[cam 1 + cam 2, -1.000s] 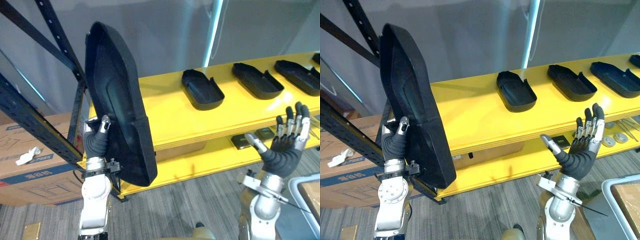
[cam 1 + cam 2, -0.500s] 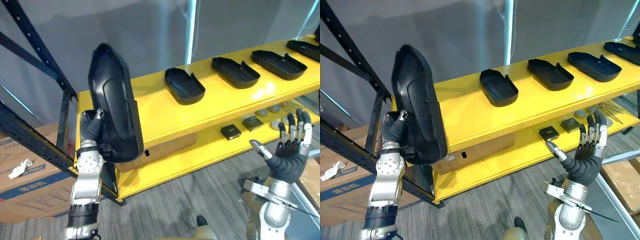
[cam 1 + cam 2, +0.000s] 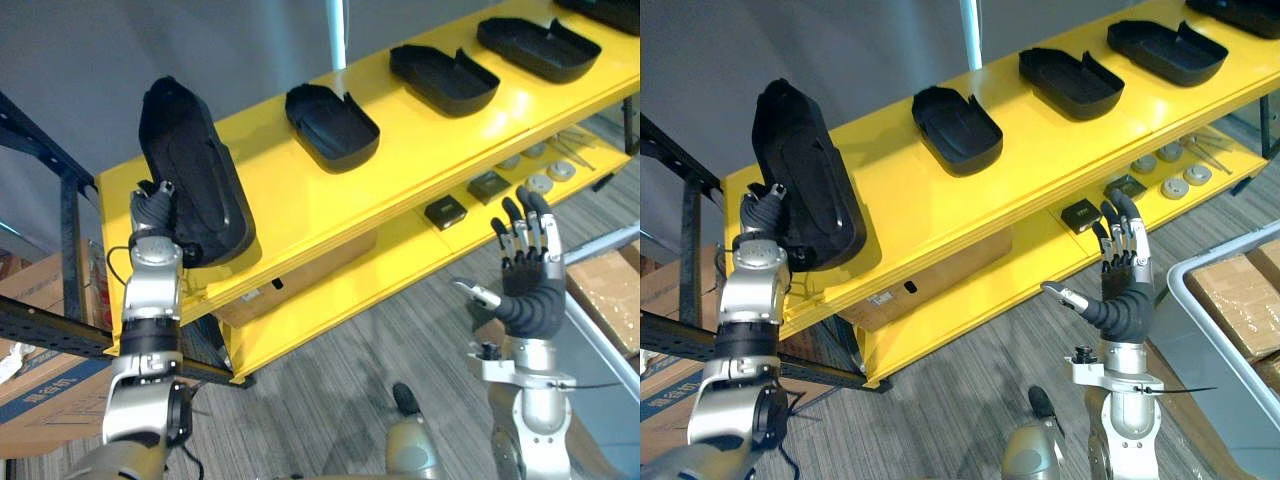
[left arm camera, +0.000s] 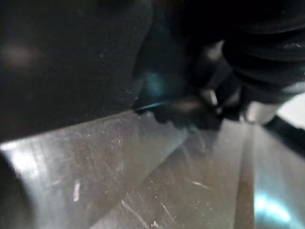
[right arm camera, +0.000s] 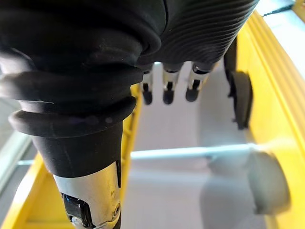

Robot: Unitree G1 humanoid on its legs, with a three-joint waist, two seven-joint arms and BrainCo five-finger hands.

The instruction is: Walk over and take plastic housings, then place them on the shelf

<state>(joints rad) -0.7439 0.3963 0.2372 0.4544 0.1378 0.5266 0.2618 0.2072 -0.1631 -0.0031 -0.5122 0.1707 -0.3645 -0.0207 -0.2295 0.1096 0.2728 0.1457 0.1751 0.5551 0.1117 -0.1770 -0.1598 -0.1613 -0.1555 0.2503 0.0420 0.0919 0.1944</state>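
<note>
My left hand point(image 3: 152, 207) is shut on a large black plastic housing point(image 3: 190, 185), which stands tilted on its edge at the left end of the yellow shelf top point(image 3: 330, 200). The fingers curl round the housing's near rim, as the left wrist view point(image 4: 190, 112) shows up close. Four more black housings lie flat on the same shelf, the nearest one point(image 3: 331, 126) a short way to the right, then another point(image 3: 441, 77), a third and a fourth. My right hand point(image 3: 527, 268) is raised in front of the shelf, open and holding nothing.
A lower yellow shelf point(image 3: 420, 250) carries small dark blocks point(image 3: 445, 211) and round metal parts point(image 3: 540, 182). A dark blue rack post point(image 3: 45, 330) and cardboard boxes point(image 3: 40, 375) stand at the left. A white-framed cart with a box point(image 3: 1235, 300) is at the right. Grey carpet lies below.
The camera has shifted, with the shelf now seen from higher up. My left hand has lowered the housing onto the left end of the shelf top. The right hand stays open.
</note>
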